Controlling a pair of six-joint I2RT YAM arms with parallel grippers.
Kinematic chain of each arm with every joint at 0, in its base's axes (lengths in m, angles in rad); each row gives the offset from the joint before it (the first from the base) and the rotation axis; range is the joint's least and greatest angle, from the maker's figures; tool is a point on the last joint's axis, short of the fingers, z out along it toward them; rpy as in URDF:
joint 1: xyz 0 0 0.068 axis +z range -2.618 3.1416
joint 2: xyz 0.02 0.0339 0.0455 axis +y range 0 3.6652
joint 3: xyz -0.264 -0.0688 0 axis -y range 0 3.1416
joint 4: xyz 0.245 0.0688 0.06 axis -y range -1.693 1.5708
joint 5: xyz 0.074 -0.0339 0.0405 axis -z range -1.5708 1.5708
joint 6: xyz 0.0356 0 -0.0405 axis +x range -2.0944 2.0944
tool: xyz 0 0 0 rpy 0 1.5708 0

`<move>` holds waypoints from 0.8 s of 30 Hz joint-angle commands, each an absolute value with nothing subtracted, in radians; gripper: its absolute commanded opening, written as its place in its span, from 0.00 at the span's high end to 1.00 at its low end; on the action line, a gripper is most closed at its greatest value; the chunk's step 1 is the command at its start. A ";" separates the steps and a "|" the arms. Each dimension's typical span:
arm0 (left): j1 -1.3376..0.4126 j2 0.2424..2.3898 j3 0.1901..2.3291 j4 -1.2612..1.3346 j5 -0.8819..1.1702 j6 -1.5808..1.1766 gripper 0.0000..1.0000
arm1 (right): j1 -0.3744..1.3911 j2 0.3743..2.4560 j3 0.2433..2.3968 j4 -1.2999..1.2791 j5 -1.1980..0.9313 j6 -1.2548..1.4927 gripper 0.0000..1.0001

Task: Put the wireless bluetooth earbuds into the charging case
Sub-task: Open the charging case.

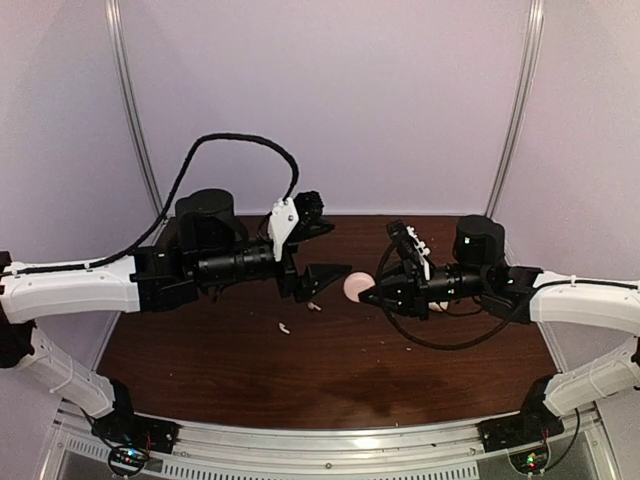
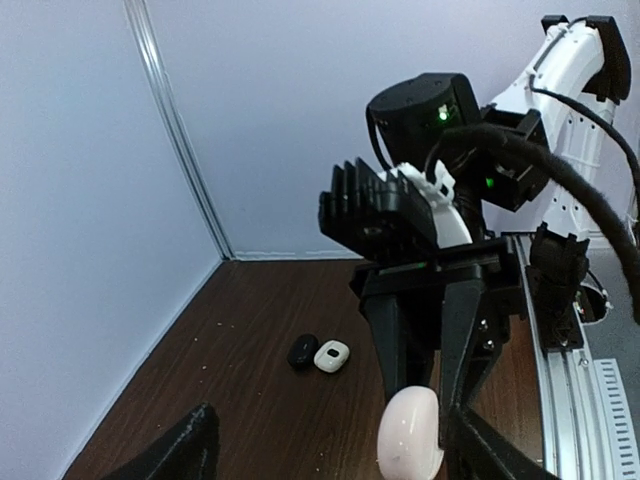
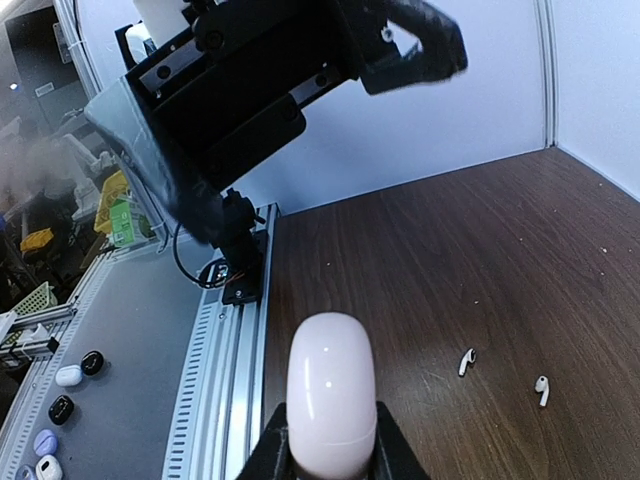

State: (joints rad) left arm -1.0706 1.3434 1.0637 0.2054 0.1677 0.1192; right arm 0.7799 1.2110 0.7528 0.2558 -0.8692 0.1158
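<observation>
A pale pink charging case (image 3: 330, 395) with its lid down is clamped between the fingers of my right gripper (image 3: 330, 445), which is shut on it above the table. In the top view the case (image 1: 355, 285) hangs at the table's middle, with the right gripper (image 1: 367, 293) to its right. My left gripper (image 1: 340, 248) faces it, open, its lower finger close to the case. From the left wrist, the case (image 2: 410, 435) is beside my right finger (image 2: 490, 450). Two white stemmed earbuds (image 3: 466, 361) (image 3: 542, 390) lie on the wood.
A small rounded black piece (image 2: 303, 350) and a small white one (image 2: 332, 356) lie together on the right half of the table. The brown tabletop (image 1: 400, 370) is walled on three sides. A metal rail (image 1: 330, 450) runs along the near edge.
</observation>
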 commanded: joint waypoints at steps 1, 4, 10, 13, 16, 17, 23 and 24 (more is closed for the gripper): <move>-1.069 1.419 1.125 0.108 0.295 0.055 0.23 | 0.797 1.181 0.771 0.227 -0.822 0.077 0.89; -1.066 1.450 1.135 0.104 0.289 0.045 0.27 | 0.804 1.173 0.766 0.232 -0.821 0.076 0.89; -1.030 1.453 1.120 0.135 0.285 0.012 0.35 | 0.811 1.159 0.755 0.239 -0.825 0.066 0.89; -1.006 1.442 1.102 0.155 0.273 0.003 0.37 | 0.814 1.157 0.750 0.247 -0.837 0.065 0.89; -0.980 1.430 1.089 0.179 0.279 -0.038 0.40 | 0.816 1.157 0.746 0.250 -0.841 0.063 0.90; -0.978 1.425 1.083 0.188 0.279 -0.041 0.40 | 0.816 1.157 0.746 0.249 -0.842 0.062 0.90; -0.972 1.423 1.083 0.195 0.250 -0.045 0.41 | 0.819 1.163 0.744 0.252 -0.845 0.059 0.91; -0.971 1.421 1.081 0.195 0.246 -0.045 0.41 | 0.820 1.162 0.744 0.253 -0.843 0.058 0.91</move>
